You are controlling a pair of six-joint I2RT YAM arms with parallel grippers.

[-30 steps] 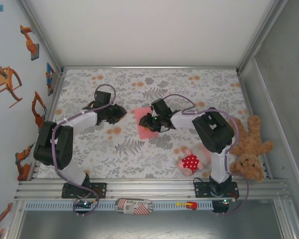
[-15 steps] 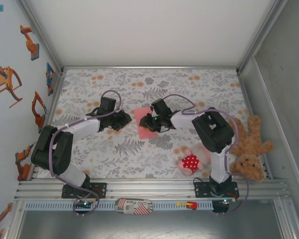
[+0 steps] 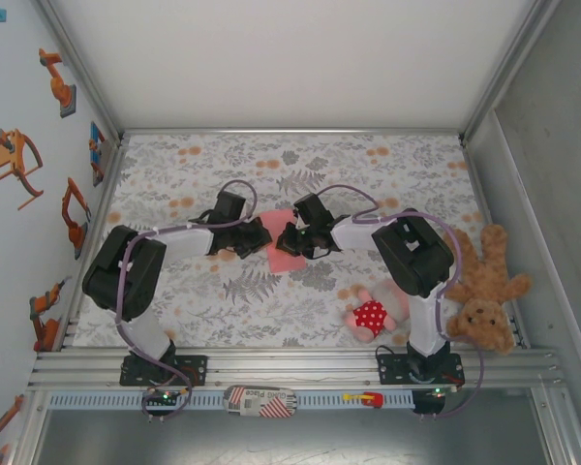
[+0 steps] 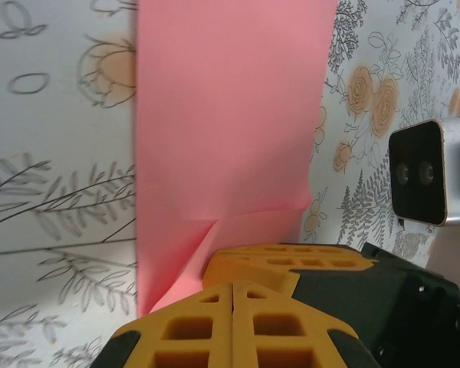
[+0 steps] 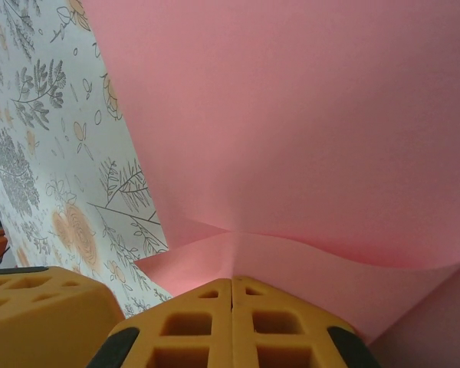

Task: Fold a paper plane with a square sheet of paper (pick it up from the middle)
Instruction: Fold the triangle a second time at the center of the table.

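The square sheet of paper point(image 3: 283, 254), salmon pink, lies mid-table on the flowered cloth. In the top view both grippers meet at its far left part. My right gripper point(image 5: 231, 280) is shut on the paper point(image 5: 307, 138); a raised fold and creases spread from its tips. My left gripper point(image 4: 234, 284) is shut too, its tips at the lifted flap of the paper point(image 4: 230, 115). Whether it has caught any paper I cannot tell. The right gripper's orange fingers point(image 4: 291, 257) sit just beyond the left ones. No paper plane shape has formed.
A pink plush doll in a red dotted dress point(image 3: 373, 312) lies near the right arm's base. A brown teddy bear point(image 3: 484, 286) lies at the right wall. Metal frame walls bound the table point(image 3: 174, 184) at left, back and right.
The left arm swung right until its gripper reached the paper's left edge, and its jaws came shut. The right gripper stayed at the paper and shut on it.
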